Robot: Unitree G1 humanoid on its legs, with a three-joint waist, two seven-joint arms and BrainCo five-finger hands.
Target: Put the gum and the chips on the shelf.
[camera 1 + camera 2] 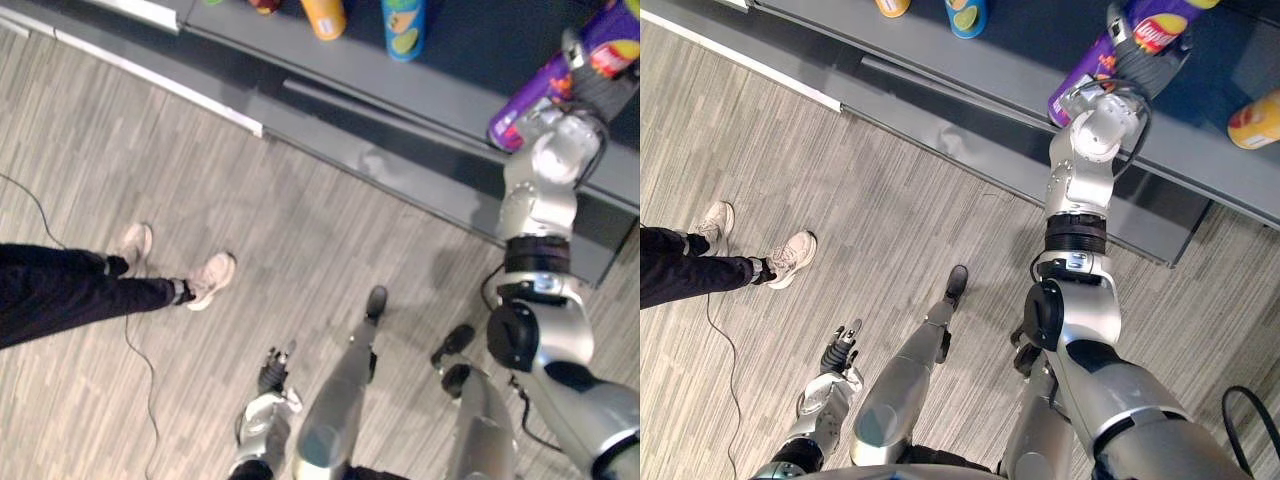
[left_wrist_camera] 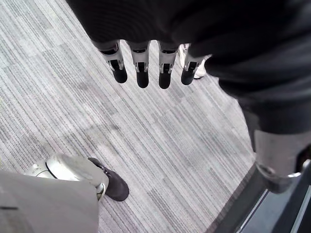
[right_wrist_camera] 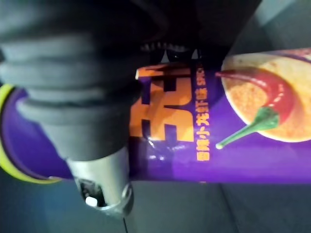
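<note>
A purple chips can (image 1: 1087, 82) with a yellow lid lies tilted over the dark grey shelf (image 1: 1020, 45) at the upper right. My right hand (image 1: 1145, 62) is shut on it, with the dark cover across the can's middle. In the right wrist view the can (image 3: 243, 131) runs across the palm, a chilli picture on its side, and the thumb (image 3: 103, 187) curls under it. I cannot tell whether the can rests on the shelf board. My left hand (image 1: 272, 372) hangs low over the wooden floor, its fingers (image 2: 142, 68) straight and holding nothing.
An orange can (image 1: 323, 15) and a blue-green can (image 1: 404, 27) stand further left on the shelf, and a yellow-red can (image 1: 1255, 118) lies to the right. A person's legs (image 1: 80, 287) and shoes (image 1: 210, 280) reach in from the left. A thin cable (image 1: 140, 350) trails on the floor.
</note>
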